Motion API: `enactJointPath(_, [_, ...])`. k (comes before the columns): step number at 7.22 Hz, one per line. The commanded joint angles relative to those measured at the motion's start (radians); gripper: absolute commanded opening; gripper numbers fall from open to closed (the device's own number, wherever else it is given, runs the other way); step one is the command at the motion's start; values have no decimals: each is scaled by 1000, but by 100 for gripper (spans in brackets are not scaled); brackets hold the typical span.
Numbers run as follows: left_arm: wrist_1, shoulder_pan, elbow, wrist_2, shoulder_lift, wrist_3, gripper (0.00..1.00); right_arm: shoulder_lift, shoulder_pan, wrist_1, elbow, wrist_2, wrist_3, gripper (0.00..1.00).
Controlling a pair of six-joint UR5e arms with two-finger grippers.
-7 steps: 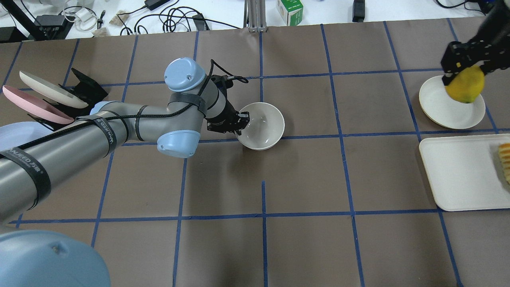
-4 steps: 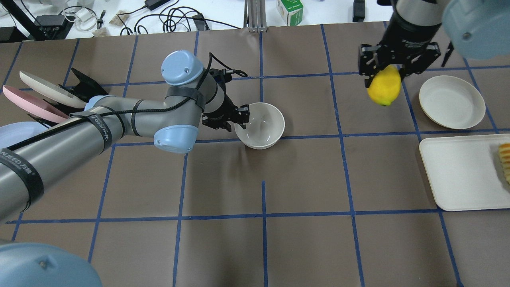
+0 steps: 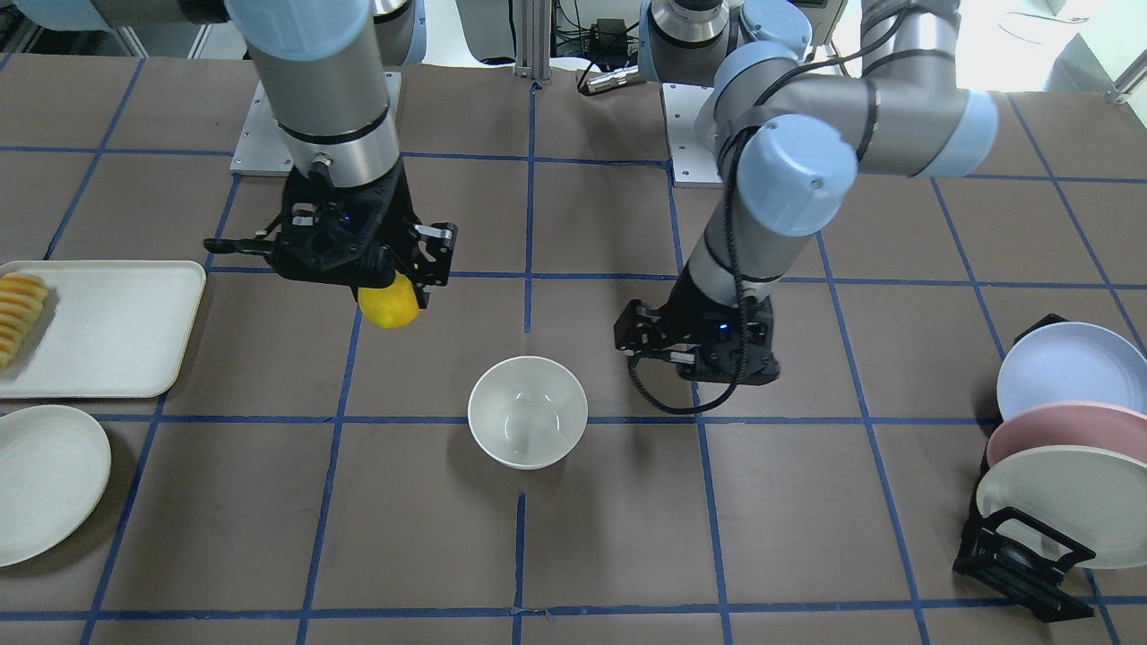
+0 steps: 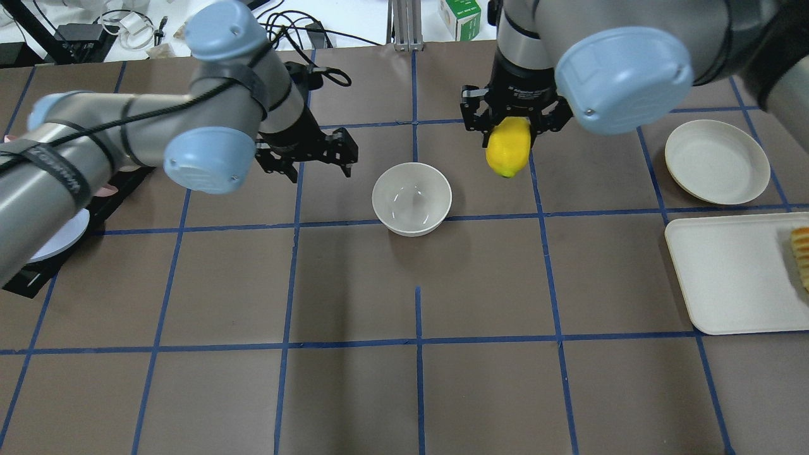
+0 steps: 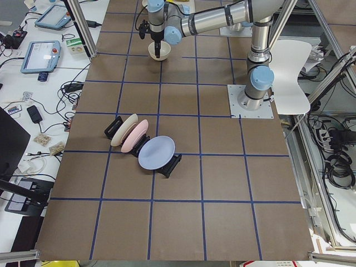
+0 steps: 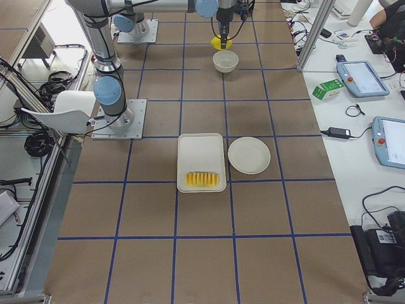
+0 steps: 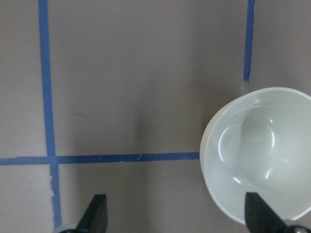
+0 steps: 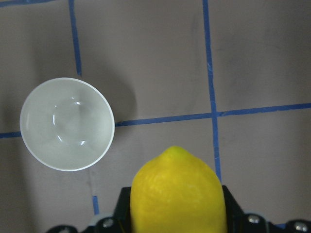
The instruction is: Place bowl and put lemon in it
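Note:
The deep off-white bowl stands upright and empty on the brown table mat, also in the front view. My right gripper is shut on the yellow lemon and holds it in the air, a little to the right of and behind the bowl. In the right wrist view the lemon is at bottom centre and the bowl at left. My left gripper is open and empty, left of the bowl and clear of it. In the left wrist view the bowl lies to the right.
A shallow off-white plate lies at the far right. In front of it is a white tray with a ridged piece of bread. A black rack with plates stands at the robot's far left.
My right gripper carried the lemon left from above the plate to just beside the bowl. My left gripper let go of the bowl's rim and pulled back to the left.

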Motion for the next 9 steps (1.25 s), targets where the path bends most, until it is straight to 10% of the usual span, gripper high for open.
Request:
enactJointPath(1, [-261,73,94,77,116,112,100,109,106,-110,-5,-7,53,11])
enactJointPath(9, [-362,95,137,96,233,118,100,421,163,-449,40,-1,47,17])
